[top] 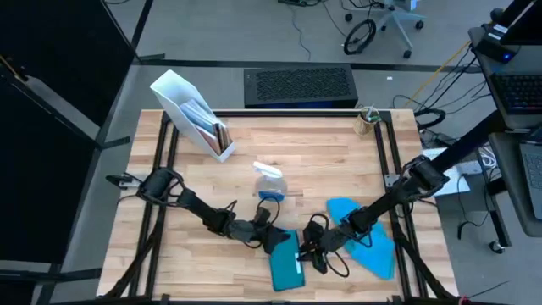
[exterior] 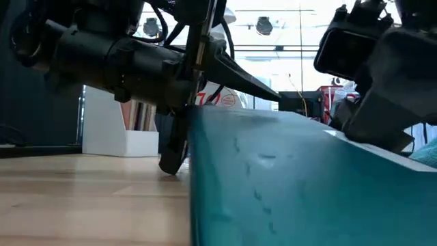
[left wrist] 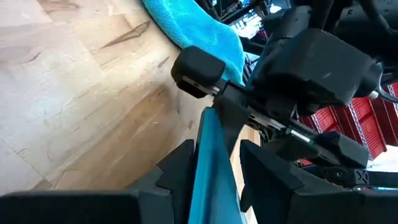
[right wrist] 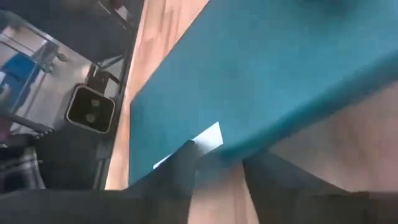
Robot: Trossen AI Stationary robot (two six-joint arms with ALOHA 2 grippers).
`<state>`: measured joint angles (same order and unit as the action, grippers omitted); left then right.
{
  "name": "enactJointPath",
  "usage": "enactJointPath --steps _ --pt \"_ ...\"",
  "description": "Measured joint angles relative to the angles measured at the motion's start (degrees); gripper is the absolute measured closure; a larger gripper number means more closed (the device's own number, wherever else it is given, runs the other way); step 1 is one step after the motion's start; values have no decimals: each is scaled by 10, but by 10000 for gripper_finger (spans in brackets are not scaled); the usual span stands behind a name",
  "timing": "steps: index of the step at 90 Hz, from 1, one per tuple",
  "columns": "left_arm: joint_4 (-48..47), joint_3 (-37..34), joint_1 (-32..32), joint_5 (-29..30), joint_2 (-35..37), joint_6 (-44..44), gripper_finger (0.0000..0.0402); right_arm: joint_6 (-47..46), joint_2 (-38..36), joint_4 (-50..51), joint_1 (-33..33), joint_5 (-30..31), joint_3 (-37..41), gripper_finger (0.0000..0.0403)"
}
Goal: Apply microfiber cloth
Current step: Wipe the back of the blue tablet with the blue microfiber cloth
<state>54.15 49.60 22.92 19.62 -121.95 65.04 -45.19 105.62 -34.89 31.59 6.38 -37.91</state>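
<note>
The sky-blue microfiber cloth (top: 369, 241) lies spread on the table near the front right, partly under my right arm, and no gripper touches it; it also shows in the left wrist view (left wrist: 199, 31). Left of it is a dark tablet with a teal face (top: 286, 263), one side raised off the wood (exterior: 293, 178). My left gripper (top: 273, 240) is shut on the tablet. My right gripper (top: 313, 252) stands open at the tablet's right side, its fingertips (right wrist: 186, 158) at the tablet's edge (right wrist: 249, 146); whether they touch it I cannot tell. My left gripper pinches the tablet's far edge (left wrist: 208, 158) between its two fingers, one on each face. The fingers slant in from the table's left and far side. The tablet stands tilted in the hold, and the edge of it that rests on the table shows in the high view.
A small clear spray bottle (top: 269, 181) stands upright at mid-table behind the tablet. A white file holder (top: 193, 114) stands at the far left. A small object (top: 367, 119) sits at the far right corner. Bare wood lies to the left.
</note>
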Motion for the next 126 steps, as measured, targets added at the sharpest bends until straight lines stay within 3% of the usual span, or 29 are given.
enactJointPath --steps 17,58,70,94,114,126 --pt "6 0 0 -11 2 -25 287 -9 -1 16 1 -33 1 347" --pt "7 1 -2 -16 3 -52 288 -27 -7 83 22 -46 1 368" --pt "3 1 -13 -13 3 -62 288 -36 -26 141 22 -50 1 357" --pt "5 0 -38 -14 3 -92 288 -21 -91 288 9 -2 3 325" --pt "0 -1 -37 -56 16 -122 288 -22 -240 480 1 -3 5 278" --pt "-27 -3 -18 -77 45 -170 288 -56 -322 560 37 -7 6 242"
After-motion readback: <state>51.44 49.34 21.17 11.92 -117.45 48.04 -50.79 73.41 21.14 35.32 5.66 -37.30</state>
